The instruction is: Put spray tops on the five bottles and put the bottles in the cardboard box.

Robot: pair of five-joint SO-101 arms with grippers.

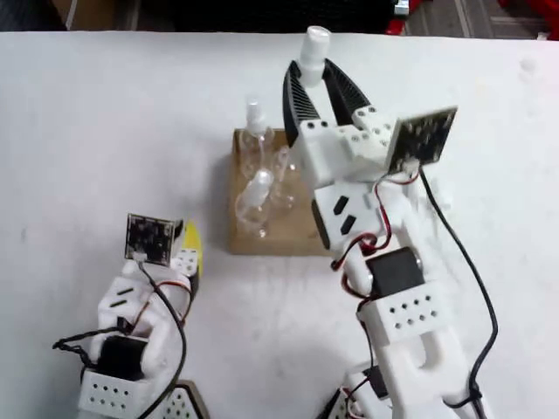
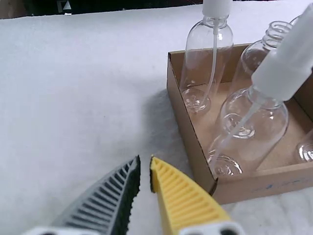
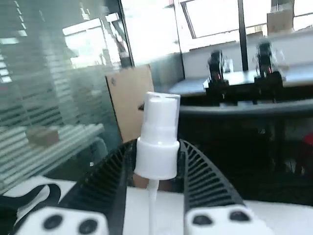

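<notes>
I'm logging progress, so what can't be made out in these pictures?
Count of clear plastic bottles in the brown cardboard box: right arm covers its side in the high view; frame edge cuts it in the left wrist view.
Tube end of the white spray top: frame edge cuts it off, right wrist view.

A white tabletop (image 1: 105,131) spreads wide under even light. Beyond it, bright windows (image 3: 220,19) run above a long dark desk (image 3: 234,110). Horizontal blinds (image 3: 44,73) hang beside an upright brown board (image 3: 129,98).
</notes>
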